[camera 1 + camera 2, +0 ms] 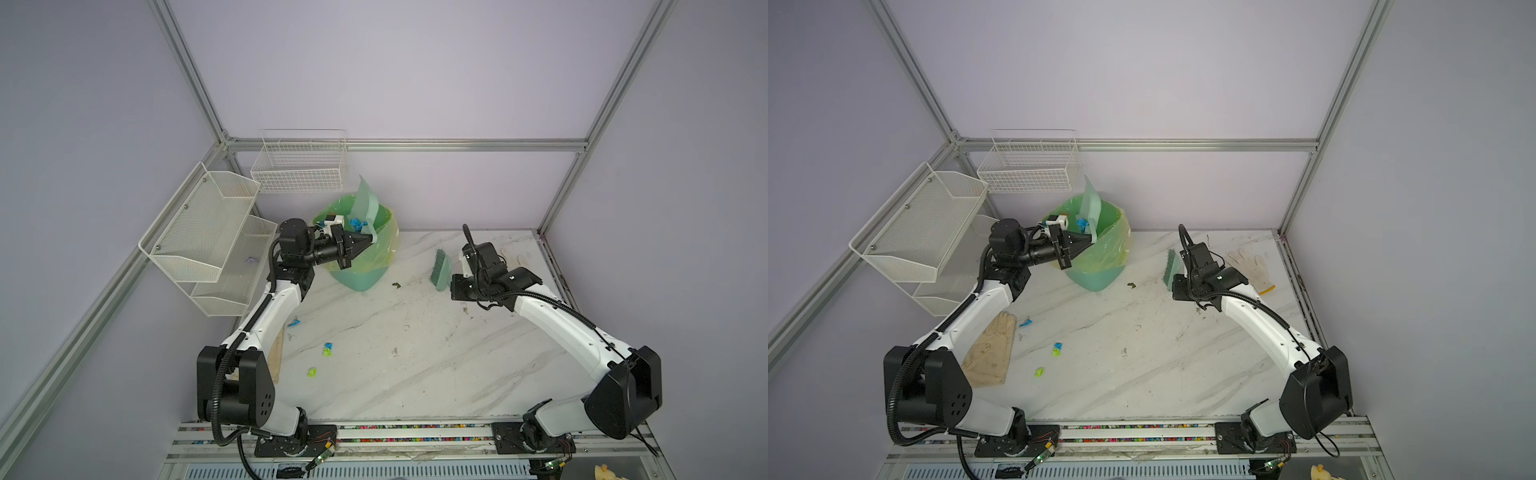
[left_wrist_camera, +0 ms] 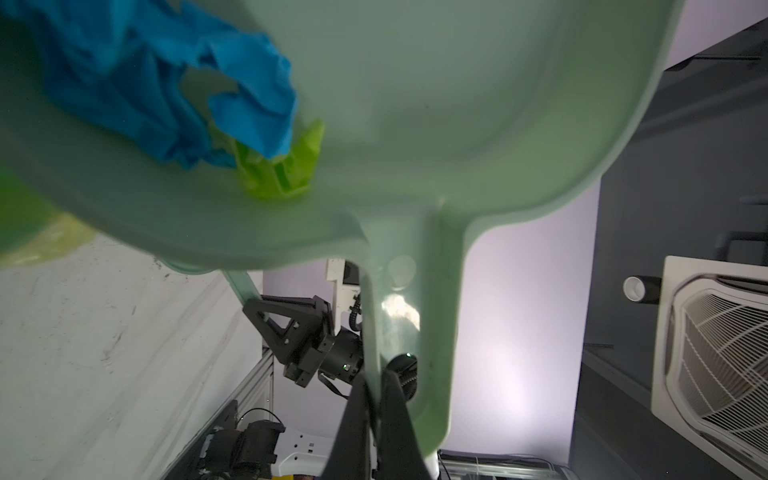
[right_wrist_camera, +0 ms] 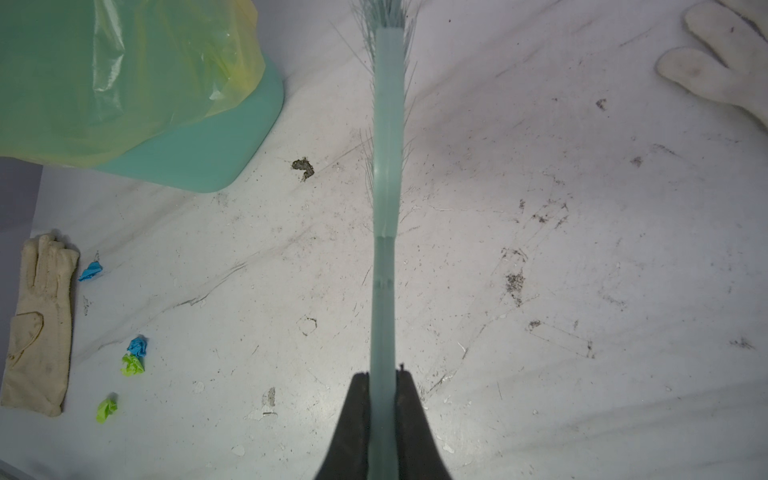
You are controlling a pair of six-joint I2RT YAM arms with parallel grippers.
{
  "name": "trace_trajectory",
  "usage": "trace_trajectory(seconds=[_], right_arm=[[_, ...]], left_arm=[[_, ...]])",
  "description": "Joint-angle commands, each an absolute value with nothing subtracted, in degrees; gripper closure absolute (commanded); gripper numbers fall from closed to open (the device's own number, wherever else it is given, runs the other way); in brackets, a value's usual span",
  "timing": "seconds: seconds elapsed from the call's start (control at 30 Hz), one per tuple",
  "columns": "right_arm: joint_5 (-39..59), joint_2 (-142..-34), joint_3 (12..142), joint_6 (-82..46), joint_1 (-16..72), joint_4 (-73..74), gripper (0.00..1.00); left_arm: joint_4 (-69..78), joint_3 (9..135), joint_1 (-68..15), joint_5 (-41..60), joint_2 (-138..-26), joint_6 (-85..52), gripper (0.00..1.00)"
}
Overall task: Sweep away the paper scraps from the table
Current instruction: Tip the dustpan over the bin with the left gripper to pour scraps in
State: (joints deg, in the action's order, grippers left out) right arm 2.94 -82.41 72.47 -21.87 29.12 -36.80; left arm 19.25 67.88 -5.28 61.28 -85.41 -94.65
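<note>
Four paper scraps are lying loose at 8 o'clock on the table; more are sitting in the dustpan, which L gripper, clamped on its handle, is holding over the bin at 11 o'clock. R gripper is pinching the brush handle at 2 o'clock.

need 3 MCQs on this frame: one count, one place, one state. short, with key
1. Scraps on the table:
A) none
B) four
C) ten

2. The dustpan is:
A) tipped over the bin
B) flat on the table
C) in a wire basket

3. The right gripper is:
A) open, empty
B) shut on the brush
C) shut on a glove

Key:
1 B: two blue and two yellow-green lie there.
2 A: in both top views it stands steeply above the bin's mouth.
3 B: the right wrist view shows it clamping the brush handle.
</note>
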Motion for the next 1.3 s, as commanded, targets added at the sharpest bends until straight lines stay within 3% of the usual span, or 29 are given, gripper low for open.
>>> trace_trajectory(seconds=[0.0, 0.17, 0.3, 0.77, 1.27], right_arm=[[3.4, -81.5, 73.6, -22.7, 28.7, -36.2, 1.00], [3.3, -81.3, 74.1, -23.0, 28.7, -36.6, 1.00], [3.3, -81.1, 74.2, -23.3, 28.7, -36.6, 1.00], [3.6, -80.9, 74.6, -23.8, 28.8, -37.0, 1.00], [4.4, -80.2, 74.4, -23.7, 28.8, -37.1, 1.00]], left_arm=[[44.7, 63.8, -4.9, 63.0, -86.9, -111.2, 1.00], [74.8, 60.7, -4.9, 58.6, -93.2, -131.5, 1.00], [85.9, 59.6, -5.0, 54.3, -96.1, -139.4, 1.00], [86.0, 56.7, -5.3, 51.6, -94.5, -140.5, 1.00], [85.7, 59.2, -6.2, 55.6, -93.0, -140.0, 1.00]])
